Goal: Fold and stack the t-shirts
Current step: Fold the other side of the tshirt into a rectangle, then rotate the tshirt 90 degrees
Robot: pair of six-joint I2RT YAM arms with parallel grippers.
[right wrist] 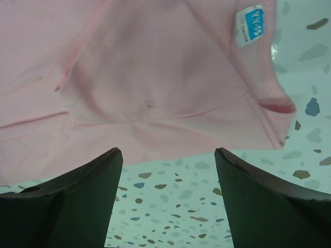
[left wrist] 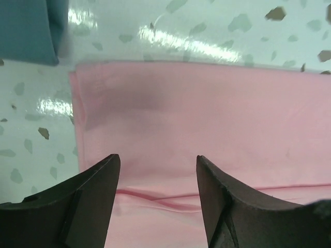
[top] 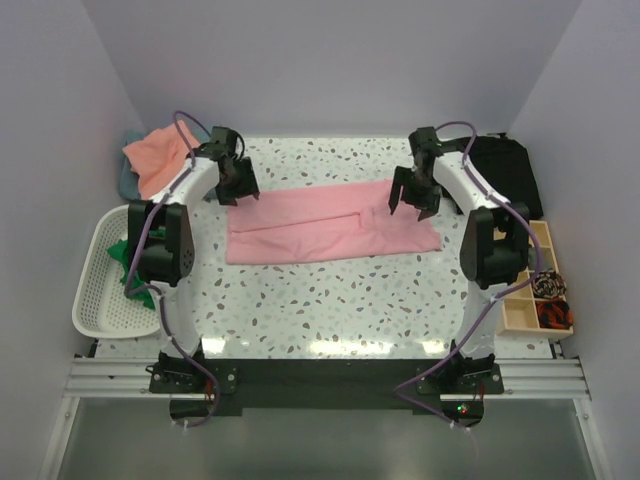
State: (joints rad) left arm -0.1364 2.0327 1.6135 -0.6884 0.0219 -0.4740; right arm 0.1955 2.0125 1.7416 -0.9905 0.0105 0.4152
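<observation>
The light pink t-shirt (top: 330,225) lies flat in a long folded band across the middle of the speckled table (top: 330,300), its neck label (right wrist: 250,25) at the right end, with the left gripper (top: 238,185) above its left end and the right gripper (top: 412,200) at its right end, both jaws spread wide and holding nothing.

I see the light pink t-shirt (top: 330,225) as soft matt cloth, smooth with faint creases. The white speckled bench (top: 330,300) looks glossy and hard, throwing glare. The white latticed basket (top: 100,290) looks plastic.
</observation>
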